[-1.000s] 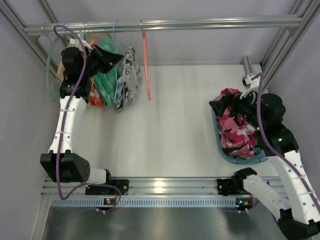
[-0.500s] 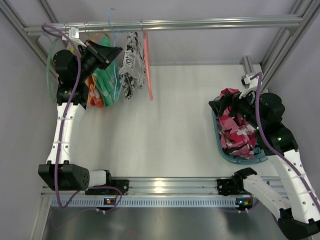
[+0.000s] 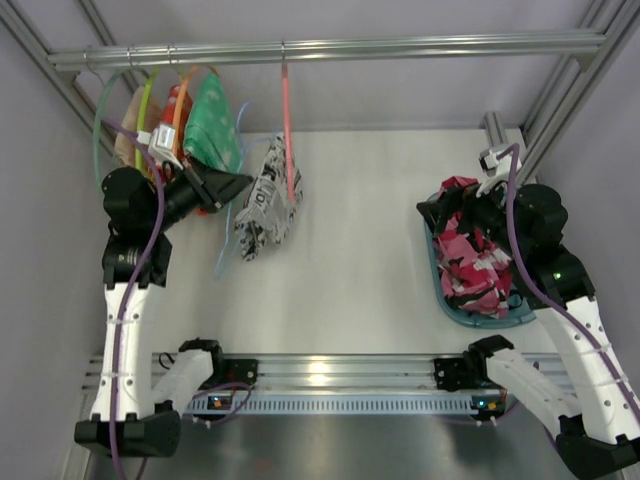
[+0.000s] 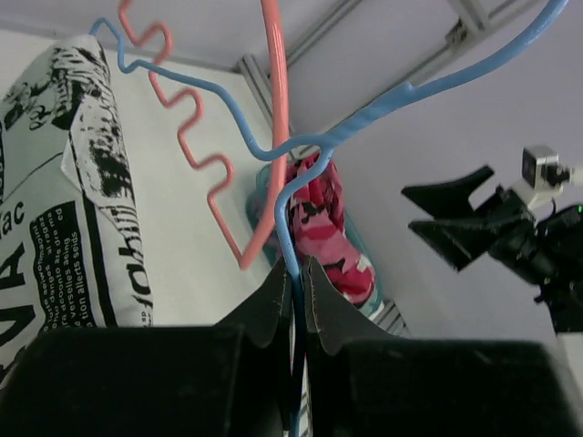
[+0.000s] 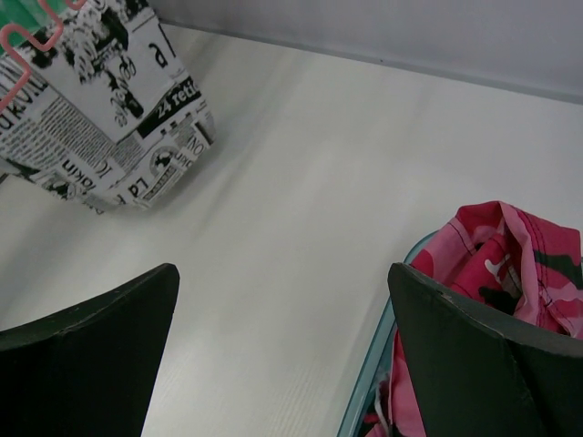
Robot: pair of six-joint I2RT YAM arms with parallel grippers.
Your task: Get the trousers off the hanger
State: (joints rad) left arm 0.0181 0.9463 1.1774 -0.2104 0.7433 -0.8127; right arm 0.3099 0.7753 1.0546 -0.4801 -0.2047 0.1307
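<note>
white tabletop (image 3: 350,270) spans between the newsprint-patterned white trousers (image 3: 265,205), hanging on the thin light-blue hanger (image 4: 364,123) pinched by the left gripper (image 4: 296,273), and the right gripper (image 5: 282,300), spread wide, beside the teal basket (image 3: 440,290).

White tabletop (image 3: 350,260), pale grey-lilac walls (image 3: 400,95), alu rail (image 3: 400,46) up top

Clear of the rail (image 3: 400,45) and below its left half, the light-blue hanger (image 3: 243,113) carries the trousers (image 3: 265,205). The left gripper (image 3: 243,181) meets it. A salmon-pink hanger (image 3: 288,130) dangles from the rail alongside.
</note>
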